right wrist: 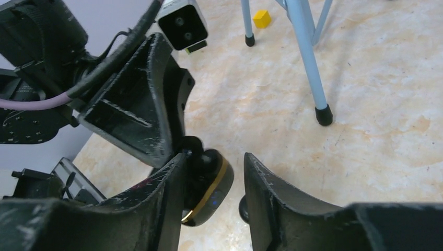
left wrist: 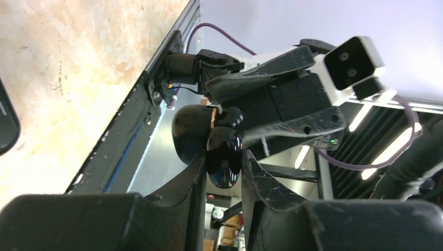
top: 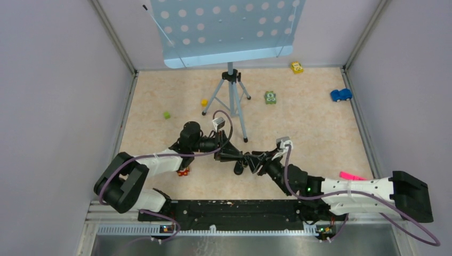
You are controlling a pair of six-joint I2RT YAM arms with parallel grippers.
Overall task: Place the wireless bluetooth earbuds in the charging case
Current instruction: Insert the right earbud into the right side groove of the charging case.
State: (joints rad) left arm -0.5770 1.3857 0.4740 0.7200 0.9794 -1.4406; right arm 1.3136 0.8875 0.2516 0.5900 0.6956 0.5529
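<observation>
Glossy black with a thin gold band, the charging case [left wrist: 223, 154] is held off the table where the two arms meet tip to tip in the middle of the overhead view. In the left wrist view the left gripper [left wrist: 223, 164] has its fingers clamped on one rounded half of the case at the centre of the frame. The other half juts out to the left of it, with the gold band at the seam. The case looks opened at its hinge, though the glare makes it hard to say which half is the lid. In the right wrist view the right gripper [right wrist: 214, 159] has its fingers standing apart at the bottom of the frame. The case lies against the inner face of the finger on the frame's left, and a clear strip of table shows between the case and the finger on the right. The earbuds are too small or too hidden to make out. The beige marbled table [top: 320, 138] carries a grey tripod [top: 232, 96] at upper centre, holding a pale blue perforated board [top: 224, 26]. A yellow block [top: 204, 102] and a green block [top: 167, 114] sit to the tripod's left, and a green toy [top: 271, 97] to its right. A yellow toy car [top: 297, 67] and a blue toy car [top: 340, 95] sit toward the upper right, and a pink object [top: 352, 175] lies beside the right arm at lower right
</observation>
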